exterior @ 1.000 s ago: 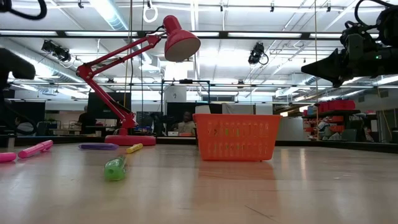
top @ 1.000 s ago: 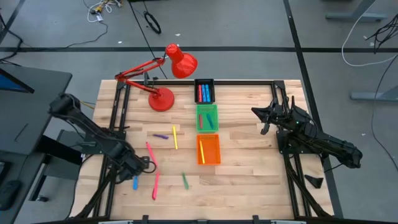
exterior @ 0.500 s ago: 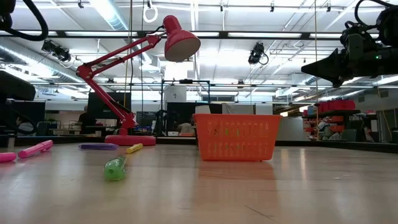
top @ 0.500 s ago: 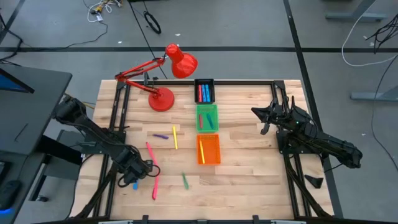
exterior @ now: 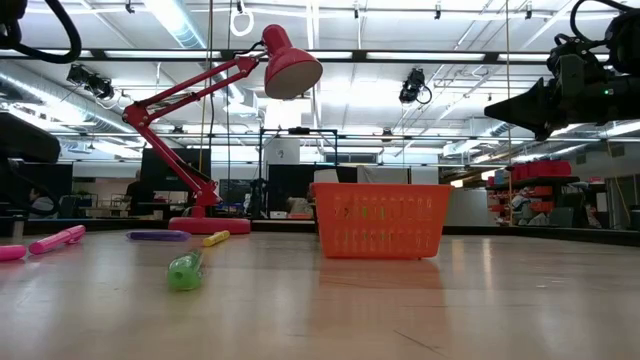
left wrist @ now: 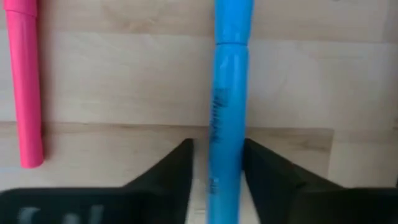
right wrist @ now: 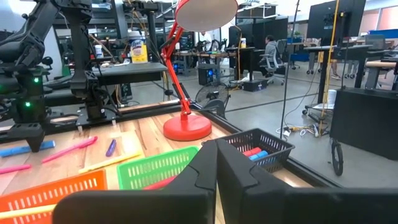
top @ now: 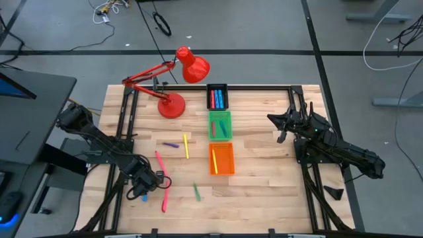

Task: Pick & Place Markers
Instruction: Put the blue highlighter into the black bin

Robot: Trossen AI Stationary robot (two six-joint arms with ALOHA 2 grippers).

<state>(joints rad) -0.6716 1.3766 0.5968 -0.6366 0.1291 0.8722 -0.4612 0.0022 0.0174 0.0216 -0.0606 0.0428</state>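
A blue marker (left wrist: pixel 227 93) lies flat on the wooden table near its left front; it also shows in the high view (top: pixel 143 196). My left gripper (top: pixel 142 188) points down over it, open, with one dark finger (left wrist: pixel 177 171) on each side of the barrel. Pink markers (top: pixel 158 162) (top: pixel 165 197), a green one (top: pixel 196 192), a yellow one (top: pixel 186 145) and a purple one (top: pixel 171 143) lie loose on the table. My right gripper (right wrist: pixel 216 163) is shut and empty, raised at the table's right side (top: pixel 281 125). My left gripper comes at the blue marker from above, its fingers across the barrel (left wrist: pixel 225 158). A strip of table shows between one finger and the marker. The other finger (left wrist: pixel 264 171) lies right against the barrel's edge; I cannot tell whether it touches. The marker lies on the table.
Three small trays stand in a row at the table's middle: black (top: pixel 217 97) with blue and red markers, green (top: pixel 220 124), orange (top: pixel 221 158) with a yellow marker. A red desk lamp (top: pixel 173 104) stands at the far left. A pink marker (left wrist: pixel 25 81) lies beside the blue one.
My left gripper has moved toward the table's near edge and come down over the blue marker, which now shows mostly covered by it in the high view. The markers have stayed where they were.
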